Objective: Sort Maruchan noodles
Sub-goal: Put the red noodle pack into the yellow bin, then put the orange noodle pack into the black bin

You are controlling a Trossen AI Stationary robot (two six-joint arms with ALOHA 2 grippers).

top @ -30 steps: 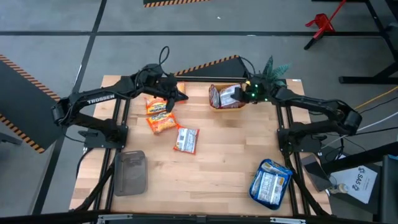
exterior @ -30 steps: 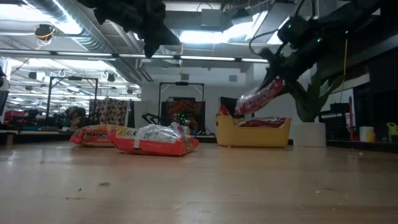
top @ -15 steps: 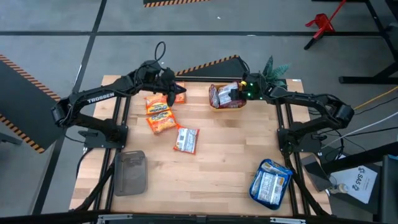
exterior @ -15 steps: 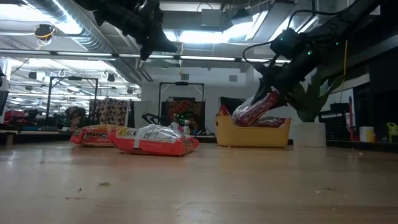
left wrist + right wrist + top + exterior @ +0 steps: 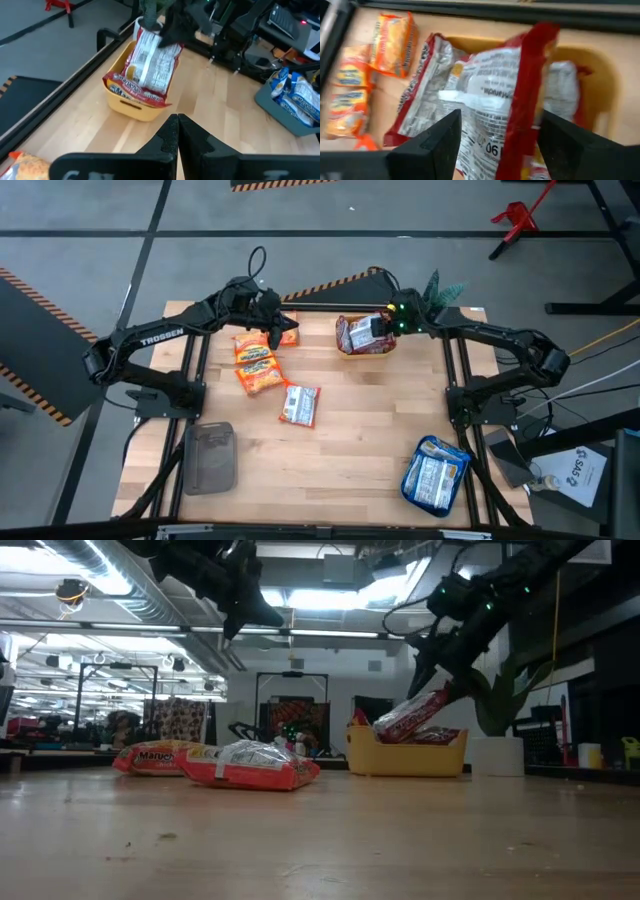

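Red-and-white packets (image 5: 360, 335): we see several of them piled in the yellow bowl (image 5: 352, 351), straight beneath the right gripper; the top one leans tilted over the bowl's rim in the low view (image 5: 412, 715).
Right gripper (image 5: 385, 323): we find it hanging just over the bowl with its fingers spread apart; in its wrist view the top packet (image 5: 490, 95) lies between and beyond the two fingers (image 5: 432, 145), and they are not pinching it.
Orange packets (image 5: 256, 360): we count a small cluster on the table below and just beside the left gripper, with one more (image 5: 288, 334) close by its tip.
Red-and-white single packet (image 5: 299, 404): we see it flat on the wood, well apart from both grippers, nearer the left one.
Left gripper (image 5: 277, 330): we see it held in the air over the orange cluster; in its wrist view the fingers (image 5: 170, 135) are pressed together with nothing between them.
Blue-and-white packets (image 5: 434, 475): we find them heaped in the teal tray (image 5: 412, 490), far from the right gripper at the table's near edge.
Grey tray (image 5: 209, 457): we see it on the left arm's side, well away from its gripper.
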